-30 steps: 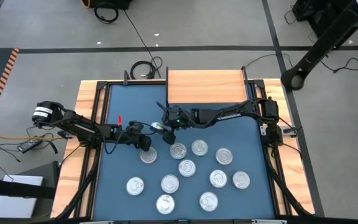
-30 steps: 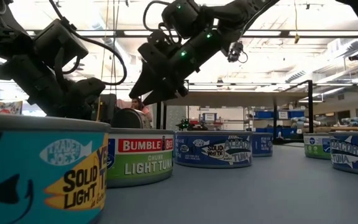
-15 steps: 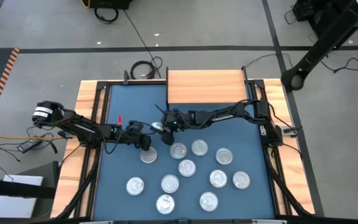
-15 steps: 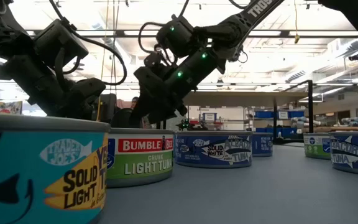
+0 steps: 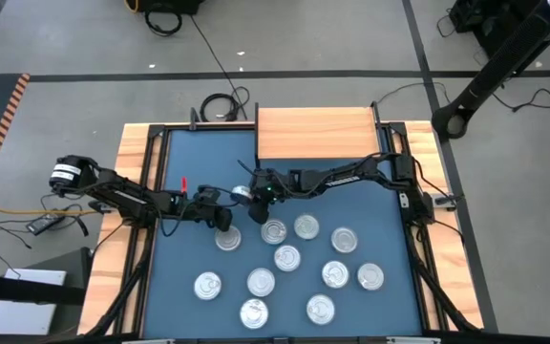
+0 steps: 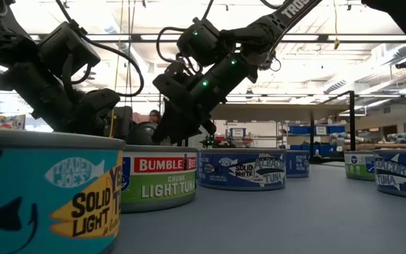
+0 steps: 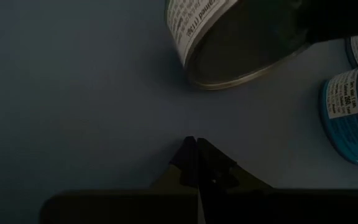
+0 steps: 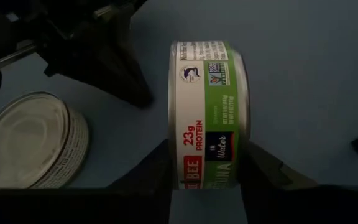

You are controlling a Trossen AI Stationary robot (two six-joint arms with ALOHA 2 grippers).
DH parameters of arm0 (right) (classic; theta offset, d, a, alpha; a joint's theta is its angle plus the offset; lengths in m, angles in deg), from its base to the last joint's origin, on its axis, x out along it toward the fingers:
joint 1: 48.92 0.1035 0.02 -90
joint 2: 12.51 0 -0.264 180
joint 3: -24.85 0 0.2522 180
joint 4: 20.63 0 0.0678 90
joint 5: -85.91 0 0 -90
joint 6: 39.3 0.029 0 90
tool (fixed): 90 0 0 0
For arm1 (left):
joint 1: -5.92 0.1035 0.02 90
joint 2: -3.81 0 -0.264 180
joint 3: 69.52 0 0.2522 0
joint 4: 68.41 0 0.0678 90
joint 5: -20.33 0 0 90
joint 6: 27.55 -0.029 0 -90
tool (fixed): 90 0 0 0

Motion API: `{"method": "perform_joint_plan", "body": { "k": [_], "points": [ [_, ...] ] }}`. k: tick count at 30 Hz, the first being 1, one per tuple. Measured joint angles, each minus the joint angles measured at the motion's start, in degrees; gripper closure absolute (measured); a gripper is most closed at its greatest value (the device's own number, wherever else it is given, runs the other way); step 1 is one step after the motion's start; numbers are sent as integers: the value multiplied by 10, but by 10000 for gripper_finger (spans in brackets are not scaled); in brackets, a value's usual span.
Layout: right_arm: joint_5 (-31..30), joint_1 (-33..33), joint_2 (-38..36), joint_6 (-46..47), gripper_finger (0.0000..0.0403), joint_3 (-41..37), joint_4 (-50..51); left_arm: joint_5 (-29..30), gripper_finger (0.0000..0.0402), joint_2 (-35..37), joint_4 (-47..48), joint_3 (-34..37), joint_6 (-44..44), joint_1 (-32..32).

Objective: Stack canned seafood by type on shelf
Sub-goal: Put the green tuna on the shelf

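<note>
A green-labelled can point(image 8: 207, 112) stands on its edge on the blue table point(image 5: 351, 205), just in front of the shelf point(image 5: 315, 134), a light-wood board at the far side. My right gripper point(image 8: 207, 171) reaches in from the right and is shut on this can point(image 5: 242, 194). My left gripper point(image 5: 223, 218) is shut and holds nothing. It sits low over the table just left and near of the can, whose bottom face point(image 7: 247, 43) is turned toward it. Several more cans point(image 5: 286, 256) lie flat with silver lids up across the near half of the table. My right gripper pinches the green-labelled can between its two fingers, one finger point(image 8: 157, 171) on each flat face, next to the rim point(image 8: 176, 168). The fingers slant down from the table's right side point(image 6: 164, 130). The can stands on edge with its side label toward the wrist camera.
A flat can point(image 5: 228, 240) lies just near of my left gripper, and another point(image 5: 273, 230) lies close under the right arm. Wooden strips point(image 5: 122, 220) edge the table. A small red object point(image 5: 183, 183) lies at the far left. Bare table remains right of the shelf's front.
My right gripper has come down and a little toward the table's left onto the can standing on edge, and its fingers have closed in on the can's two flat faces. The can has stayed in place.
</note>
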Motion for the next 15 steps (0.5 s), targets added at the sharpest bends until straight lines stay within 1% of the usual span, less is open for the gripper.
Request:
{"method": "perform_joint_plan", "body": {
  "k": [9, 15],
  "points": [
    [20, -1, -4, 59, 269, 0, 0, 0, 401, 0, 0, 0, 0, 0],
    [33, -3, -35, 103, 269, 0, -3, 0, 401, 0, 0, 0, 0, 0]
  ]
}}
